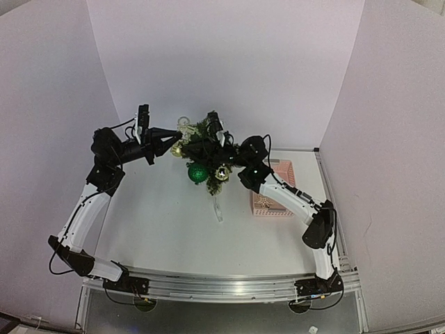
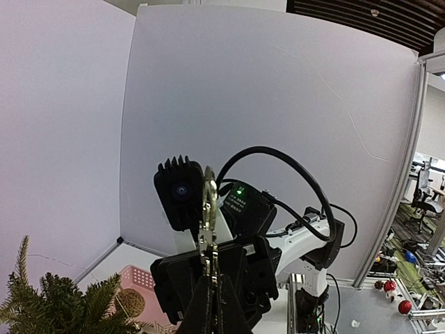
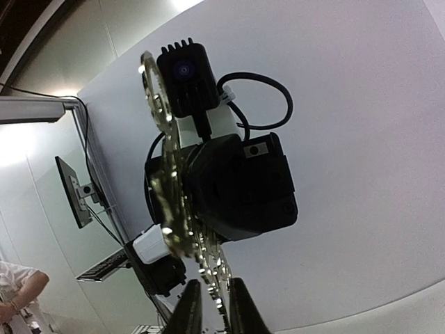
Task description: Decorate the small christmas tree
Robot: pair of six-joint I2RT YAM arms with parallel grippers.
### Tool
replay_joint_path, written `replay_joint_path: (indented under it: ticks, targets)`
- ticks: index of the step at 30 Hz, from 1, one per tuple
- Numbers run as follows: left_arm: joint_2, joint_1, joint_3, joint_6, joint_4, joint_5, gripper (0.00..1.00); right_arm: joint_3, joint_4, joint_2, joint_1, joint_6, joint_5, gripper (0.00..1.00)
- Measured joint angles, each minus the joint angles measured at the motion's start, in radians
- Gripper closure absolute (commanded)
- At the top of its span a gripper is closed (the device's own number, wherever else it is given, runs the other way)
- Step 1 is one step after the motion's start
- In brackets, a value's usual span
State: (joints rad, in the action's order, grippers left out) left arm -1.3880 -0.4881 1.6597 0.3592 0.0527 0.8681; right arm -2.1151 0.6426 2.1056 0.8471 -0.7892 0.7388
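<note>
**A:** White tabletop [image 1: 160,229] was seen beneath everything. Where was the small christmas tree [image 2: 66,306] placed?

**B:** It was stood mid-table, toward the back, and was largely covered by both arms in the overhead view. The pink basket [image 1: 284,169] was set just right of the tree, presumably so that decorations could be reached easily.

**A:** What was hung on the tree?

**B:** A green bauble [image 1: 198,173] and a gold bauble [image 1: 222,172] were seen on its near side.

**A:** And what was held?

**B:** A flat gold ornament [image 3: 165,188] was pinched by the left gripper [image 2: 211,282], jaws pressed together on it, above the tree's left side. It was held clear of the branches, it may be judged, so that it could be taken from the opposite side. The right gripper [image 3: 213,306] was positioned facing it from over the tree, fingers set either side of the ornament's free end. Whether they were pressed onto it could not be told.

**A:** A handover, then?

**B:** Probably. A second sure grip would be needed before any release.
</note>
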Motion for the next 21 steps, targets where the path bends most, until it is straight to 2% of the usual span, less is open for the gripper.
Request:
replay_joint_path:
  ticks: [2, 7, 12, 13, 17, 21]
  targets:
    - [0.0, 0.0, 0.0, 0.001, 0.001, 0.0, 1.0, -0.002, 0.002, 0.002, 0.0, -0.005, 0.002, 1.0]
    - [0.0, 0.0, 0.0, 0.001, -0.003, -0.006, 0.97, 0.006, 0.012, 0.002, 0.0, -0.003, 0.0, 1.0]
    - [0.0, 0.0, -0.004, -0.003, -0.025, -0.017, 0.23, 0.043, 0.025, -0.003, 0.0, 0.01, -0.005, 1.0]
    - [0.0, 0.0, -0.004, -0.005, -0.036, -0.027, 0.15, 0.059, 0.023, -0.008, 0.0, 0.019, -0.008, 1.0]
    - [0.002, 0.001, -0.003, -0.043, -0.123, -0.057, 0.01, 0.143, -0.098, -0.062, 0.0, 0.109, -0.03, 1.0]
    - [0.003, 0.009, 0.026, -0.118, -0.257, -0.087, 0.0, 0.149, -0.419, -0.149, 0.0, 0.306, -0.091, 1.0]
